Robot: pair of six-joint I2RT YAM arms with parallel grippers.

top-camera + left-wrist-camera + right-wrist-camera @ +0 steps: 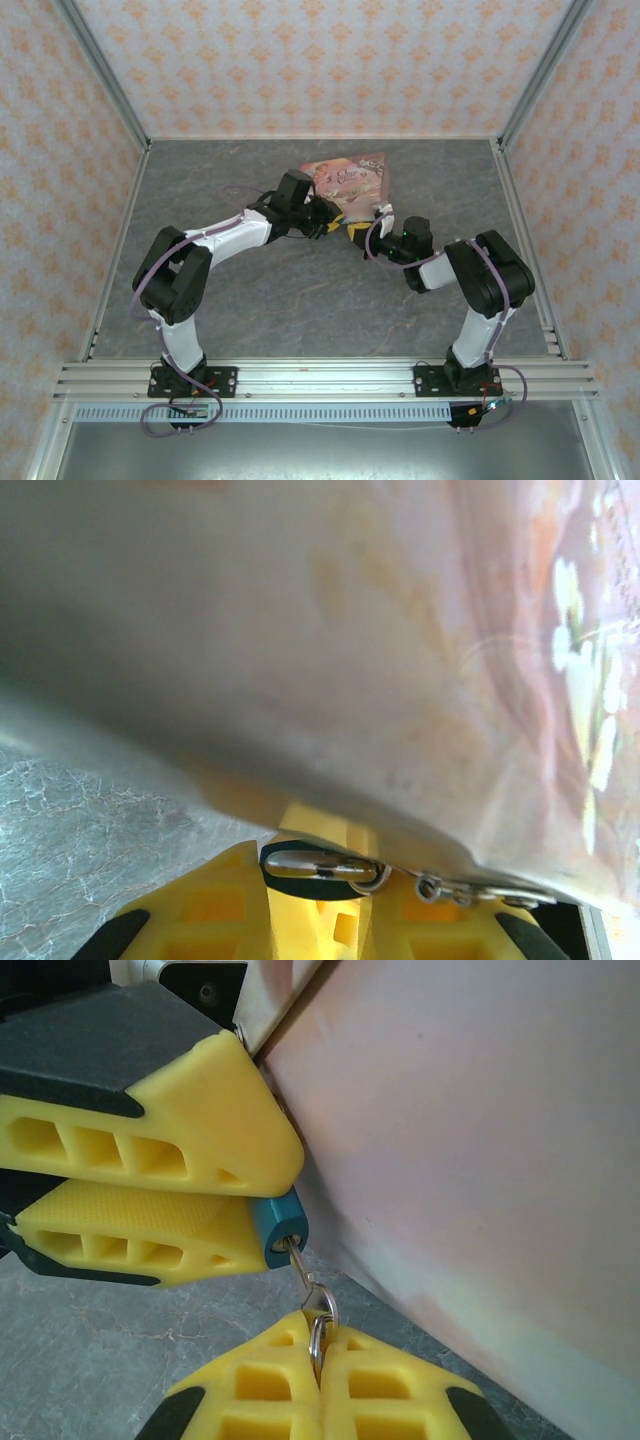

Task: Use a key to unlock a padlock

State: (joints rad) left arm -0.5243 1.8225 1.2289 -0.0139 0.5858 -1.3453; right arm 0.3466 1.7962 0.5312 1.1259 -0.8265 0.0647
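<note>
teal padlock (278, 1228) clamped in the left gripper (262, 1200), held over the far half of the table (90, 1350), midway between its side edges, just beside the pink box (480, 1140), key (298, 1260) (only a thin shaft is seen) set in it, key ring (322, 1310) pinched by the right gripper (320, 1360)

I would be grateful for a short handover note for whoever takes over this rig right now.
Left gripper: jaws shut on the padlock, held close beside the pink box.
Right gripper: jaws shut on the ring of the key.
Done: both things are grasped, and the key's tip appears to sit in the padlock's keyhole.
Left: turn the key and open the padlock. Whether it has been turned yet cannot be told.
</note>
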